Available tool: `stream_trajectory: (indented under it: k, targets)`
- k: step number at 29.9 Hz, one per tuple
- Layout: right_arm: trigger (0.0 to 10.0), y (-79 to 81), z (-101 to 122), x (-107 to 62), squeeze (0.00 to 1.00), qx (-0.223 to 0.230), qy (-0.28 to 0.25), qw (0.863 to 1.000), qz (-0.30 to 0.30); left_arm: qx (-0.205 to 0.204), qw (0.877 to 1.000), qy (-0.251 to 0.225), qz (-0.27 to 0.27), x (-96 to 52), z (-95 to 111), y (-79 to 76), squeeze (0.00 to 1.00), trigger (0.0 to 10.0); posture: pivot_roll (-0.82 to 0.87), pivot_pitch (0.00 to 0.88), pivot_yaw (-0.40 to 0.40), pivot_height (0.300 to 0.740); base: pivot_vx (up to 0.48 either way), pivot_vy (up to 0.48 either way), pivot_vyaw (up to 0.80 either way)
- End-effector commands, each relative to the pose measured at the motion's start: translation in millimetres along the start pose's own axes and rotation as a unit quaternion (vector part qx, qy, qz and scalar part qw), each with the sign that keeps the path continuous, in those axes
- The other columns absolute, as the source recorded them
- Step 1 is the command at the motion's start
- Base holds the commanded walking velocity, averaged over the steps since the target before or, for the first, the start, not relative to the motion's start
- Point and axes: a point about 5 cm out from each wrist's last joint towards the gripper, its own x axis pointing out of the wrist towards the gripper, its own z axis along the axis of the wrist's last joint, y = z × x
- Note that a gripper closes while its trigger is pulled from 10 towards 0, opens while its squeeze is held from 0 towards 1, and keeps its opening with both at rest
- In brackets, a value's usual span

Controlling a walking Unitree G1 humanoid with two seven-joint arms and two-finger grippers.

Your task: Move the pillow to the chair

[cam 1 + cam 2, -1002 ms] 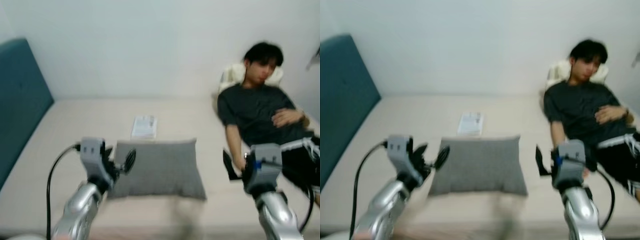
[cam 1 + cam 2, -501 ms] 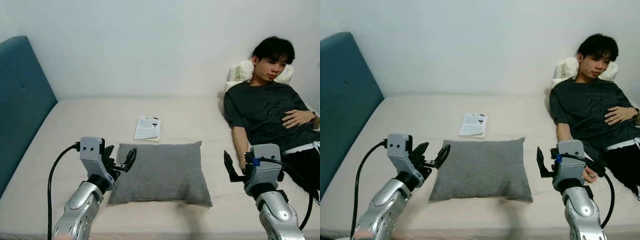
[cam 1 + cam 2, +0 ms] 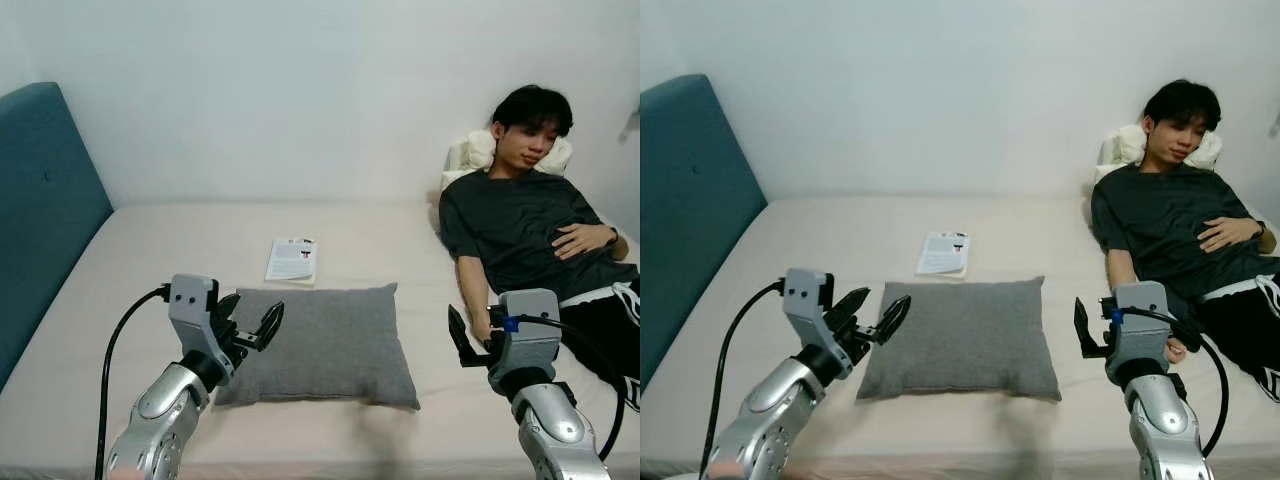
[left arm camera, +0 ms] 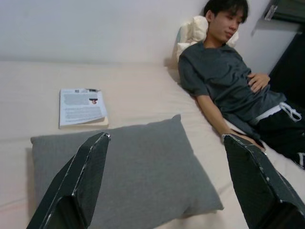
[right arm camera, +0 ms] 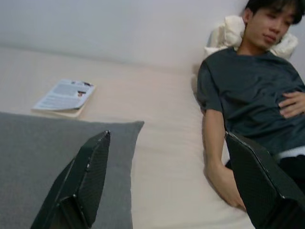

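The left gripper [image 3: 250, 322] has edged in toward the grey pillow [image 3: 320, 343] over the past half second, its spread black fingers [image 3: 270, 323] now overlapping the pillow's near left corner in the lower centre of the left eye view, a little more than before. They do not touch the fabric; they hold nothing. In the lower right of that view the right gripper [image 3: 458, 338] hovers beside the pillow's right edge, a strip of bare mattress between them, and the right wrist view shows its fingers [image 5: 86, 176] wide apart and empty.

The pillow lies flat on the cream bed [image 3: 150, 250], mid-frame, not yet lifted. A booklet [image 3: 291, 259] rests just beyond its far edge. A person [image 3: 520, 220] in a dark T-shirt reclines at the right of the frame, head against a pale cushion [image 3: 470, 150], one forearm stretched along the mattress close to the right gripper. A teal headboard [image 3: 40, 200] fills the left edge.

By the look of it, the job has barely begun: both grippers are lining up either side of the pillow, with the grasp, the lift and the carry to the chair all left to do.
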Motion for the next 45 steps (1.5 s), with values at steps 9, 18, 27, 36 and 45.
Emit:
stream_trajectory:
  k: [9,18,27,36,45]
  targets:
    - [10.0,3.2,-2.4,1.7,0.0,0.023,0.012,1.0,-0.001,0.036,0.999,0.004,-0.001,-0.3,1.9,2.1,0.0,10.0,-0.09,0.003,0.004,0.6,0.0,0.0,0.0]
    - [10.0,1.2,-3.5,0.9,0.0,0.044,0.019,0.999,-0.005,0.054,0.998,-0.001,0.013,-0.1,4.4,5.2,0.0,10.0,-0.09,0.0,0.005,0.57,0.0,0.0,0.0]
    - [10.0,1.4,-2.2,0.7,0.0,0.057,0.022,0.998,-0.004,0.074,0.997,-0.003,0.02,-0.3,5.4,6.3,0.0,10.0,-0.09,0.0,0.003,0.535,0.0,0.0,0.0]
    - [10.0,0.9,-1.4,-0.1,0.0,0.062,0.025,0.998,-0.005,0.081,0.997,-0.003,0.018,0.4,4.8,5.0,0.0,10.0,-0.09,0.003,0.002,0.5,0.0,0.0,0.0]
    - [10.0,1.1,-1.6,0.3,0.0,0.061,0.025,0.998,-0.004,0.057,0.998,-0.008,0.03,-0.3,1.6,8.1,0.0,10.0,-0.09,0.0,0.012,0.47,0.0,0.0,0.0]
